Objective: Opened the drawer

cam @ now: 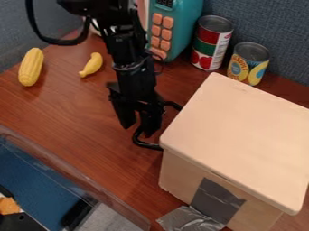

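Observation:
The gripper [139, 125] hangs down at the left side of a pale wooden box [238, 131], over the black drawer handle. Its fingers are spread apart, pointing down. The curved handle [147, 144] sticks out from the box's left side; part of it is hidden behind the right finger, which overlaps the loop. Whether finger and handle touch, I cannot tell. The box's lid hides the drawer front, so the drawer is shut or nearly shut.
Behind the gripper stand a teal toy phone [175, 27] and two cans [211, 43] [248, 63]. Toy corn [30, 66] and a toy banana [91, 65] lie at the upper left. Grey tape [190, 219] sits by the box's front; a clear-walled bin [72, 178] borders the lower left.

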You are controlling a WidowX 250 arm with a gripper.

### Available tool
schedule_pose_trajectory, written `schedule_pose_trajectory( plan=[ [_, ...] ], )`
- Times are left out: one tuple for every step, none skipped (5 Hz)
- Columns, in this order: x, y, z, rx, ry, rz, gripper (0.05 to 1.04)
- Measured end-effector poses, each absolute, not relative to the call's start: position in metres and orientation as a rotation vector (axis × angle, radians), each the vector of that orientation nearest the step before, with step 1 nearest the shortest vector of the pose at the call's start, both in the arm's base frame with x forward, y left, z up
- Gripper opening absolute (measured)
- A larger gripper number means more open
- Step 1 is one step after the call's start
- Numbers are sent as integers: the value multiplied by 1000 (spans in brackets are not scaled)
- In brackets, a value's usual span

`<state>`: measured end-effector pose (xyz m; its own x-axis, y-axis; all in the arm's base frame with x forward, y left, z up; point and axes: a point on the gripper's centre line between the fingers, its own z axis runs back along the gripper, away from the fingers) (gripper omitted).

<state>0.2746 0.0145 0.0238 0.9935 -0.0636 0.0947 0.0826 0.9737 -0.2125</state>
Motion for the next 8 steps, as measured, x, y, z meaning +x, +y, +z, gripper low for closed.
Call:
schedule_pose_trajectory(
  plan=[
    [273, 18, 23, -211, -81, -80, 394],
    [273, 34, 21, -181, -72, -62, 190],
    [275, 50, 20, -163, -66, -37, 143],
    [276, 67, 20, -126, -60, -41, 141],
    [273, 87, 21, -82, -57, -32, 137],
    [266, 108, 28, -52, -65, 3, 130],
    [258, 121, 39, -37, -79, 16, 129],
    [256, 120, 42, -48, -82, -1, 159]
  ],
)
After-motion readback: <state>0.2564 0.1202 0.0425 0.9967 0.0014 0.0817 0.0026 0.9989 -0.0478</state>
